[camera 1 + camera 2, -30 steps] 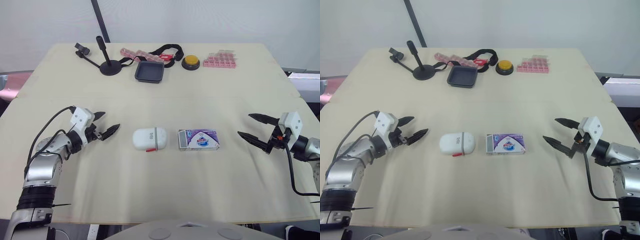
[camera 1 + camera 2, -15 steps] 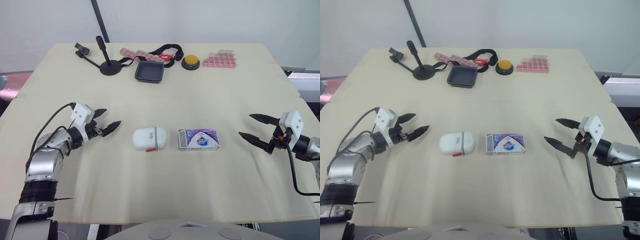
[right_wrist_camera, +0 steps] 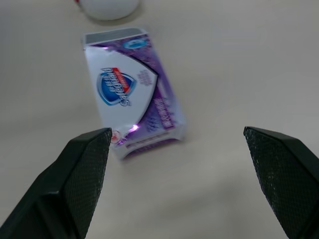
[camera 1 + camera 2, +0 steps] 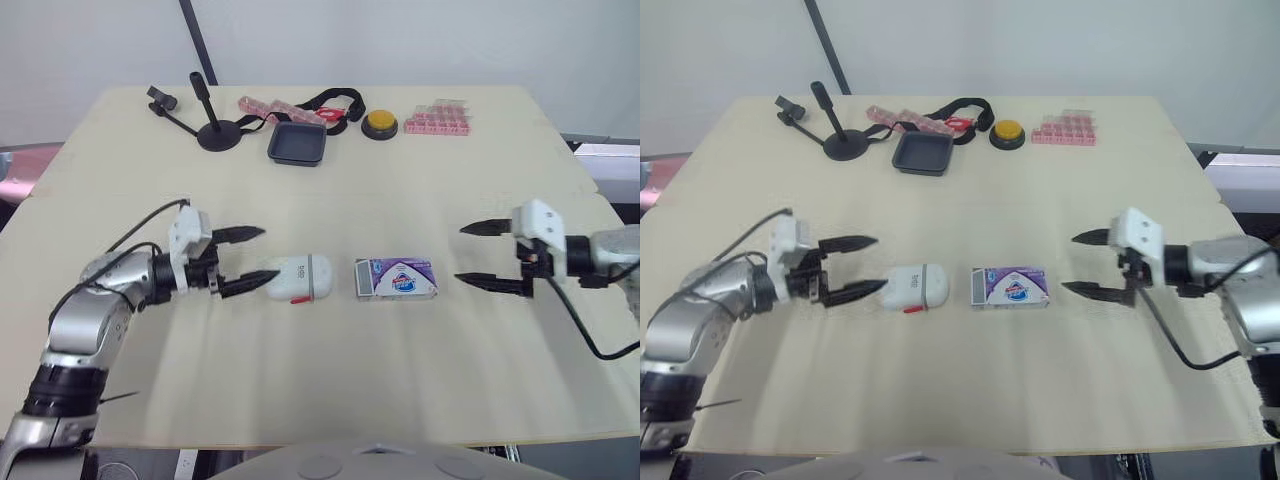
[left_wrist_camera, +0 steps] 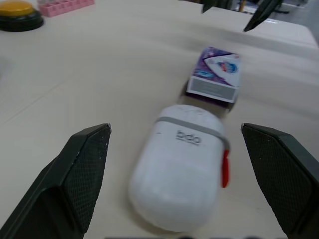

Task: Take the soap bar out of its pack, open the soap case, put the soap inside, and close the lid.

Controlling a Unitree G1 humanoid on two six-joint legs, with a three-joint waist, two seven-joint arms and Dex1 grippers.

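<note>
The purple soap pack [image 4: 398,279] lies flat at the middle of the table, still closed. Just to its left lies the white soap case [image 4: 299,277], lid shut, with a grey band and a red clasp. My left gripper [image 4: 252,258] is open right at the case's left end, one fingertip touching or nearly touching it. In the left wrist view the case [image 5: 182,168] sits between the spread fingers. My right gripper [image 4: 478,254] is open a short way right of the pack, apart from it. The right wrist view has the pack [image 3: 130,94] ahead of the open fingers.
Along the far edge stand a black phone stand [image 4: 212,124], a dark square tray [image 4: 298,143], a pink strip with a black strap [image 4: 300,107], a yellow button [image 4: 381,124] and a pink block set [image 4: 440,118]. The near table is bare cloth.
Both arms have moved inward: the left gripper slid right up to the soap case, the right gripper slid left toward the soap pack. Case and pack have not moved.
</note>
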